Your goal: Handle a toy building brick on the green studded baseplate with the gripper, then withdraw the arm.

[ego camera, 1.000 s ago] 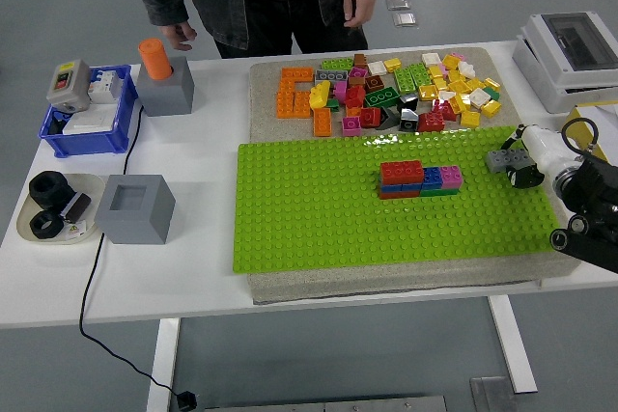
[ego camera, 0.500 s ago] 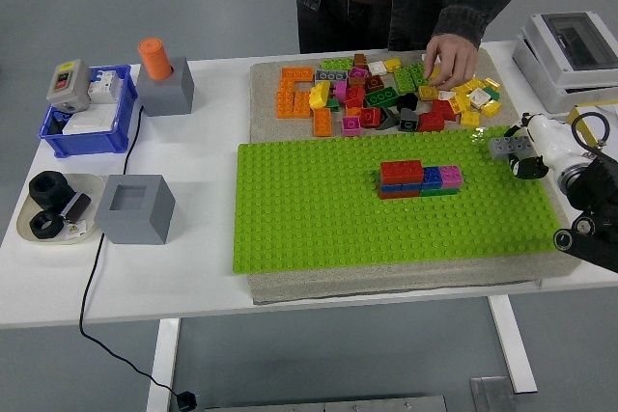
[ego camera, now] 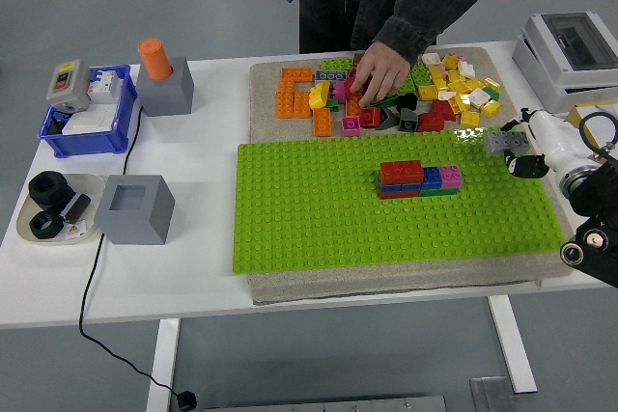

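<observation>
The green studded baseplate (ego camera: 319, 209) lies on a beige mat in the middle of the table. On it stands a small stack of red, blue, pink and green bricks (ego camera: 417, 178). My right hand (ego camera: 519, 150) reaches in from the right edge, above the plate's far right corner. Its white and black fingers are shut on a small grey brick (ego camera: 504, 142), held clear of the studs. A person at the far side leans in, with one hand (ego camera: 379, 76) down in the pile of loose bricks (ego camera: 454, 94) behind the plate.
A grey hollow block (ego camera: 135, 207) and a dish of black parts (ego camera: 53, 207) sit at the left. Behind them are a blue bin (ego camera: 87, 111) and a grey block with an orange peg (ego camera: 159, 74). A white box (ego camera: 572, 55) stands at the far right.
My right hand has moved up with the grey brick. The person leaned in and moved a hand leftward across the loose brick pile.
</observation>
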You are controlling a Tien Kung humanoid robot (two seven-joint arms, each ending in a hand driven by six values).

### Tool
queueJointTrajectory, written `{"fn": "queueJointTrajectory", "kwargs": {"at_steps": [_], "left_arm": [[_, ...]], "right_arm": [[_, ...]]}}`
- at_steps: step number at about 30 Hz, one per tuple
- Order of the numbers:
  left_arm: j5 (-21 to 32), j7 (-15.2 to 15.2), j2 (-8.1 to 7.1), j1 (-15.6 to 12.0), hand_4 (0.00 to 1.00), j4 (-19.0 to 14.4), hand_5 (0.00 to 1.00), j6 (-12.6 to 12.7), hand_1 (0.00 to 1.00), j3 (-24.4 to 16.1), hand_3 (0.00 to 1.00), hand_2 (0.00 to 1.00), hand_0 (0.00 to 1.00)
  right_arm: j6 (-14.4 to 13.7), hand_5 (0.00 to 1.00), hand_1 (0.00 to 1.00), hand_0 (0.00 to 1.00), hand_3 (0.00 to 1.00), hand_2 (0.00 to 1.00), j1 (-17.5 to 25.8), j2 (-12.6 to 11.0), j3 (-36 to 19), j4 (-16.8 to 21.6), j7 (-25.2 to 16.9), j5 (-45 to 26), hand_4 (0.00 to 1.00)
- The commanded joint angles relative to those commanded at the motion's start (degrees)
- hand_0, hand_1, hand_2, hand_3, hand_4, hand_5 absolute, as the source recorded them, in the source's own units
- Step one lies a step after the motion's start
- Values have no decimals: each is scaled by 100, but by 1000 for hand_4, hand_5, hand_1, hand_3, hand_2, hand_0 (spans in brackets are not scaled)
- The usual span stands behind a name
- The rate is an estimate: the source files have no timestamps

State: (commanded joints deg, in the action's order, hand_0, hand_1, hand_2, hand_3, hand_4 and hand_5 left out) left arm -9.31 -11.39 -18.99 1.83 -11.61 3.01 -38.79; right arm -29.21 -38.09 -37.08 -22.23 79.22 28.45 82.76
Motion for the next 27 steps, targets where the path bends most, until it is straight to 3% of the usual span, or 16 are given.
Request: {"fn": "queueJointTrajectory", "kwargs": {"at_steps": [6, 27], "left_arm": [[-13, -4, 12, -12, 873, 0, 590, -1, 876, -5, 701, 818, 831], [-18, -7, 16, -1, 875, 0, 591, 3, 876, -11, 703, 818, 832]], "right_arm": [[-37, 2, 942, 998, 419, 935, 71, 175, 28, 301, 22, 10, 534], [-92, 2, 938, 998, 419, 930, 1, 510, 288, 261, -56, -104, 535]]}}
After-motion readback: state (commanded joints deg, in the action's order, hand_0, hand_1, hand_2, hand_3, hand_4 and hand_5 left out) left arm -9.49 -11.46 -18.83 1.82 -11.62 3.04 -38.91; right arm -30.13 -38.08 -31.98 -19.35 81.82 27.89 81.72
